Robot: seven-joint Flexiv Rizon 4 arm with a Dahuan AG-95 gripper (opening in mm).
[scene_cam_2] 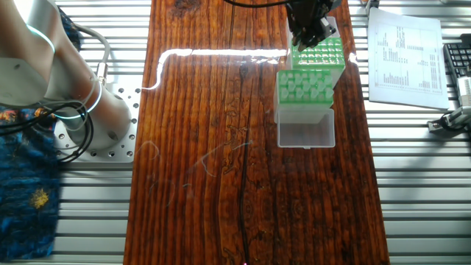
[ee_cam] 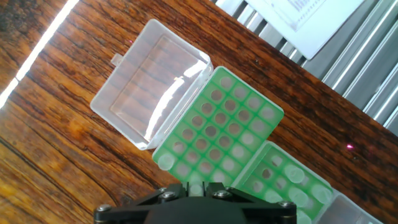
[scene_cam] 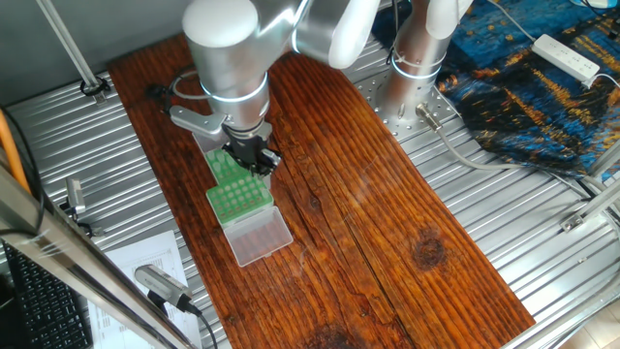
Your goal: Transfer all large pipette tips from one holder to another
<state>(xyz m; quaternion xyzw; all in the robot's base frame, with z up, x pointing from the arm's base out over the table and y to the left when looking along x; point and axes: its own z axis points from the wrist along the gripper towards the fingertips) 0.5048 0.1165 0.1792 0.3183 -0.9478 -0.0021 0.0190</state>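
Two green holders lie side by side on the wooden board. One holder (ee_cam: 217, 127) has its clear lid (ee_cam: 152, 84) folded open; the other holder (ee_cam: 286, 180) adjoins it at the lower right. Large pipette tips (ee_cam: 165, 162) show as pale round ends in some cells of both; other cells look darker. My gripper (ee_cam: 196, 188) hangs over the near edge of the lidded holder. Its fingers (ee_cam: 180, 190) stand close together, and a pale-green round end fills the narrow gap. From the side, the gripper (scene_cam: 252, 158) is low over the holders (scene_cam: 235, 189), where the two meet.
Ribbed metal table surrounds the wooden board (scene_cam_2: 221, 184). A printed sheet (scene_cam_2: 405, 55) and a keyboard (scene_cam_2: 458, 62) lie beyond the holders. The arm's base (scene_cam_2: 96, 118) stands on the opposite side, with a patterned blue cloth (scene_cam: 542, 92) and a power strip (scene_cam: 567, 56) behind it.
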